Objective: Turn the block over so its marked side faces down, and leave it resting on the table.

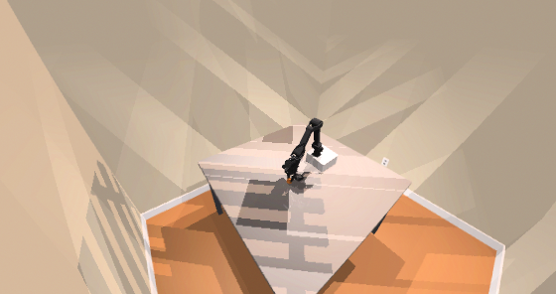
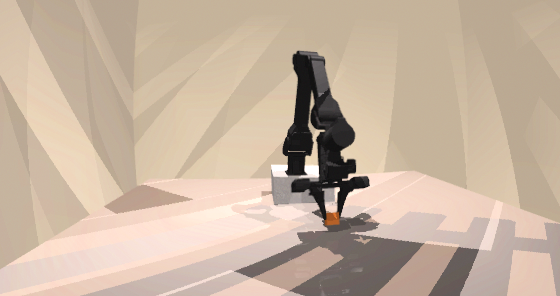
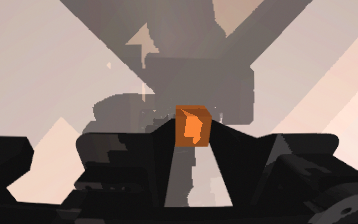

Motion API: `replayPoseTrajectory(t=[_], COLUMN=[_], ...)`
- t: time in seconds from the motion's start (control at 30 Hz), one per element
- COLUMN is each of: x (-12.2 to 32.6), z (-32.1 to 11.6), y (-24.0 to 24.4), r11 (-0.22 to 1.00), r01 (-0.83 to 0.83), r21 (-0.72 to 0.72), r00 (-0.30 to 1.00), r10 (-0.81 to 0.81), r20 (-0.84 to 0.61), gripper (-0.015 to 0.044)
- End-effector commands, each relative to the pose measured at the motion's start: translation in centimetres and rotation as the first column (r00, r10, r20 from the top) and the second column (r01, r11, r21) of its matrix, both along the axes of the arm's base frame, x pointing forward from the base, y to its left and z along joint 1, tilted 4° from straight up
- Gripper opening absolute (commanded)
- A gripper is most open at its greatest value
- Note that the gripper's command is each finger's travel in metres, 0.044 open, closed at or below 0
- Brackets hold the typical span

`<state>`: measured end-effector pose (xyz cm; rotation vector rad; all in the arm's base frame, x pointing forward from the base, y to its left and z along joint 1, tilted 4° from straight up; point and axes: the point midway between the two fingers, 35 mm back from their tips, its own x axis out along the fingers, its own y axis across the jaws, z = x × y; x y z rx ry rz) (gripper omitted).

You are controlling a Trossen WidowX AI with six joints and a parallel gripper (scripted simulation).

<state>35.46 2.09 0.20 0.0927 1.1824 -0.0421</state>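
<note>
Currently the gripper (image 2: 331,211) is clenched on the orange block (image 2: 331,220), its 2 black fingers pressing the block's opposite sides. The block sits low over the table (image 2: 150,240), near the middle of the worktop and just in front of the white base (image 2: 282,187) that carries the arm; whether it touches the surface cannot be told. From the wrist view, a brighter orange patch shows on the block's camera-facing side (image 3: 193,126).
</note>
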Motion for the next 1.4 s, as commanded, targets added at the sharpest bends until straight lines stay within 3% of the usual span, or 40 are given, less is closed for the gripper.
replayPoseTrajectory(t=[0.0,0.27,0.53,1.37], x=[-0.1,-0.6,-0.7,0.7], z=[0.2,0.4,0.4,-3.1], y=[0.0,0.0,0.0,0.2], r11=[1.000,1.000,1.000,0.999], r01=[0.010,0.016,0.017,0.036], r21=[-0.005,-0.011,-0.011,-0.038], r00=[0.997,0.979,0.976,0.857], r10=[-0.009,-0.014,-0.014,-0.011], r20=[0.081,0.205,0.217,0.515], gripper=[0.0000,0.0000,0.0000,0.0000])
